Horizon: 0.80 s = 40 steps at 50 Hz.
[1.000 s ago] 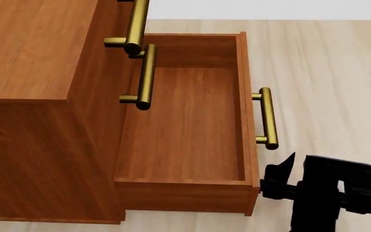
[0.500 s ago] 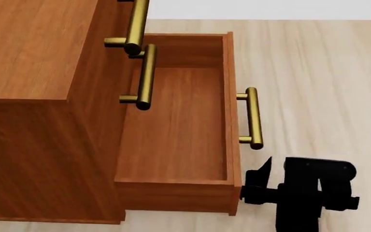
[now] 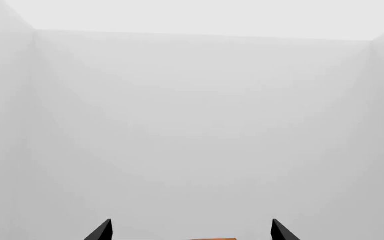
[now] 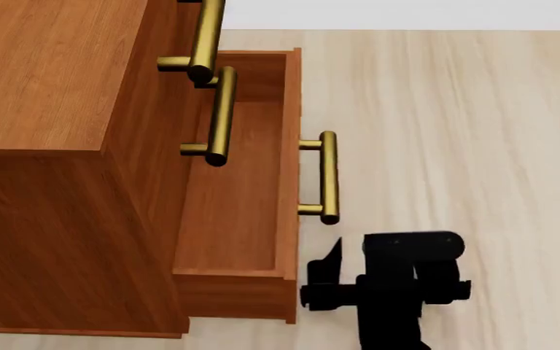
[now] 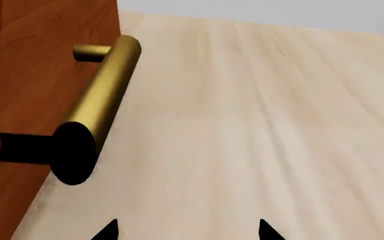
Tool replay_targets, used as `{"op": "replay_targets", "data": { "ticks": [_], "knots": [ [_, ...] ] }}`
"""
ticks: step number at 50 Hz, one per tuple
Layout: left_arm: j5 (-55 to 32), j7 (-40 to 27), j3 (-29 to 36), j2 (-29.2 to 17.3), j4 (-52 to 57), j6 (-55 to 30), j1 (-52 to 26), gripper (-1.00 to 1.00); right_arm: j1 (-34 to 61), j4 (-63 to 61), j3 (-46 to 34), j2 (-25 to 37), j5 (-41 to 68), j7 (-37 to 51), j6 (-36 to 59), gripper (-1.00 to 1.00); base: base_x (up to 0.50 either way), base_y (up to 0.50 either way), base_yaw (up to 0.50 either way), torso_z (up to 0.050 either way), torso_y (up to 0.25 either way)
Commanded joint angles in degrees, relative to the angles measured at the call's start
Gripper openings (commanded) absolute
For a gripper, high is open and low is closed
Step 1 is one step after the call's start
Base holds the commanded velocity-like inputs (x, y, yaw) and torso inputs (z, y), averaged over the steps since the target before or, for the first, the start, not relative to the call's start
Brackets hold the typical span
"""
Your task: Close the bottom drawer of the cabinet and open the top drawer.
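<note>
Pale wood-plank floor (image 4: 455, 109), reddish-brown cabinet (image 4: 56, 109) at left, bottom drawer (image 4: 251, 182) part open with brass bar handle (image 4: 329, 175) facing right, top drawer's handle (image 4: 207, 36) above, right gripper (image 4: 321, 284) beside drawer's front corner, fingertips apart, holding nothing, left gripper (image 3: 190, 231) spread toward blank wall.

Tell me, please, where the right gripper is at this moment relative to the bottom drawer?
In the head view the right gripper sits low and right of centre, against the near front corner of the partly open bottom drawer, just below its brass handle.
</note>
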Motion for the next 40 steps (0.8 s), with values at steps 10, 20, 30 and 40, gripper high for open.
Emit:
{"op": "replay_targets", "data": {
  "ticks": [10, 20, 30, 40],
  "knots": [
    [-1.4, -0.9, -0.4, -1.0, 0.4, -0.1, -0.4, 1.0, 1.5, 0.4, -5.0, -3.3, 1.5, -4.8, 0.2, 1.0, 0.0, 0.0, 0.0, 0.0, 0.0],
    [-2.3, -1.5, -0.8, -1.6, 0.6, -0.1, -0.6, 1.0, 2.1, 0.0, -6.8, -4.4, 2.6, -6.4, 1.0, 1.0, 0.0, 0.0, 0.0, 0.0, 0.0],
    [-3.1, -2.0, -1.5, -2.5, 0.9, -0.2, -0.5, 1.0, 3.8, 2.4, -9.1, -6.2, 4.0, -8.7, 0.6, 1.0, 0.0, 0.0, 0.0, 0.0, 0.0],
    [-3.7, -2.4, -1.6, -3.1, 0.9, -0.1, -0.7, 1.0, 7.0, 6.7, -12.8, -7.3, 8.0, -11.2, -0.3, 1.0, 0.0, 0.0, 0.0, 0.0, 0.0]
  ]
}}
